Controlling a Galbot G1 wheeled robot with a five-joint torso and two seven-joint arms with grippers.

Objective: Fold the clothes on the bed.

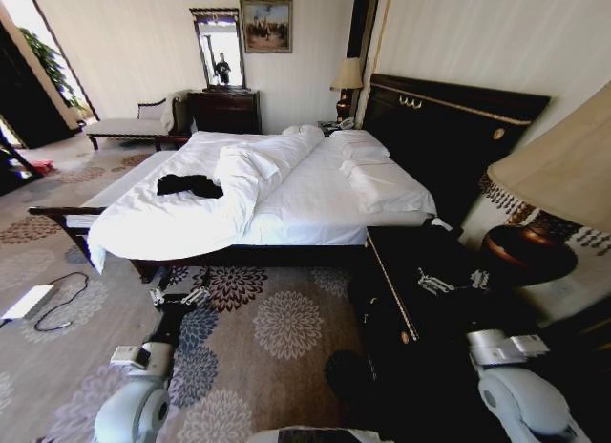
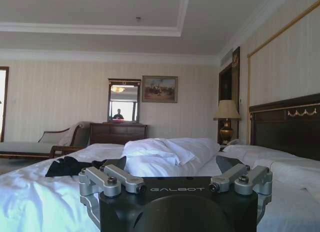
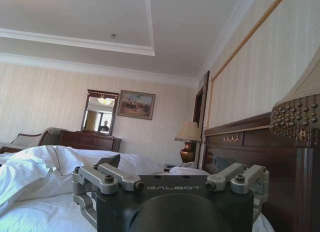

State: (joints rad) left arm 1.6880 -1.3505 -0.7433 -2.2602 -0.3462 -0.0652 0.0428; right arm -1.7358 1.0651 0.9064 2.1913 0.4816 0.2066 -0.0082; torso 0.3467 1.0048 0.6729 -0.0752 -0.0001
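- Nearest to my head camera are my own two arms, hanging low over the flowered carpet (image 1: 277, 324) – my left gripper (image 1: 179, 297) sits just short of the bed's long side, my right gripper (image 1: 449, 283) hangs over the dark nightstand (image 1: 406, 271).
- My left fingers (image 2: 114, 164) stand spread wide apart in the left wrist view, with nothing between them.
- My right fingers (image 3: 111, 161) are likewise spread in the right wrist view, holding nothing.
- A big table lamp (image 1: 549, 190) stands on the nightstand close to my right side; its fringed shade edge hangs near my right wrist camera.
- Ahead lies the bed (image 1: 325, 190), white sheets against a tall dark headboard (image 1: 449, 128) with gold trim.
- The white duvet (image 1: 205, 209) is rumpled and pushed toward my left half of the bed, one corner spilling over the edge.
- The clothes (image 1: 189, 184) – a black T-shirt, crumpled in a small heap – rest on top of the duvet, well apart from both my grippers. From my left wrist it shows as a dark lump on the white cover.
- Pillows (image 1: 368, 161) lie by the headboard.
- Beyond the bed stand a dark dresser (image 1: 224, 111) with a mirror and a chaise bench (image 1: 129, 126).
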